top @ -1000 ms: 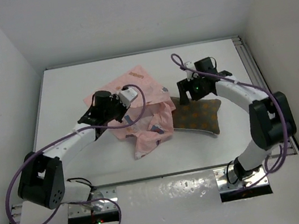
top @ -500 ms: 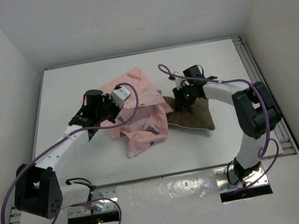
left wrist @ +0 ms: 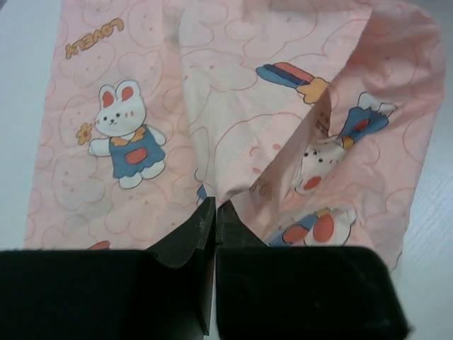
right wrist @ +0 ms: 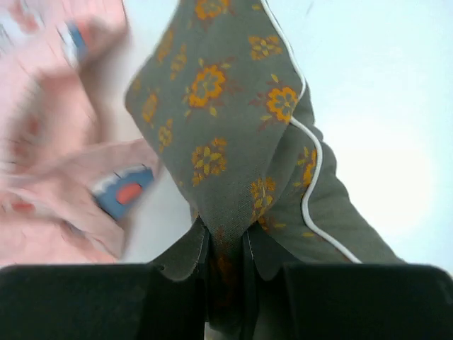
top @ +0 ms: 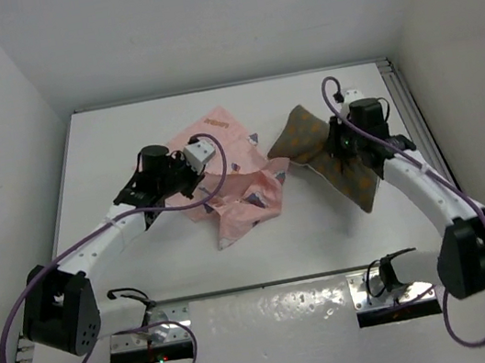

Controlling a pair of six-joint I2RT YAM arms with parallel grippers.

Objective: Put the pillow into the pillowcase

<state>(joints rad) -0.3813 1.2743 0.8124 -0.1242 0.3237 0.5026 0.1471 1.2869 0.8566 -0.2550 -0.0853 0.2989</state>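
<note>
- The right gripper (right wrist: 225,244), pinching the pillow (right wrist: 212,106), has pulled it away from the pillowcase (left wrist: 233,106).
- The left gripper (left wrist: 214,216) pinches the pillowcase, maybe at its opening.
- The pillow is not inside yet.

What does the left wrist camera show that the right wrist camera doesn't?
Only the left wrist view shows the left claw pinching a fold of the pink pillowcase, with a sharp white bunny print. Only the right wrist view shows the right claw clamped on the olive pillow, with its orange flowers and pale piping. Both share the pillowcase, blurred at the right view's left edge, and the white table.
</note>
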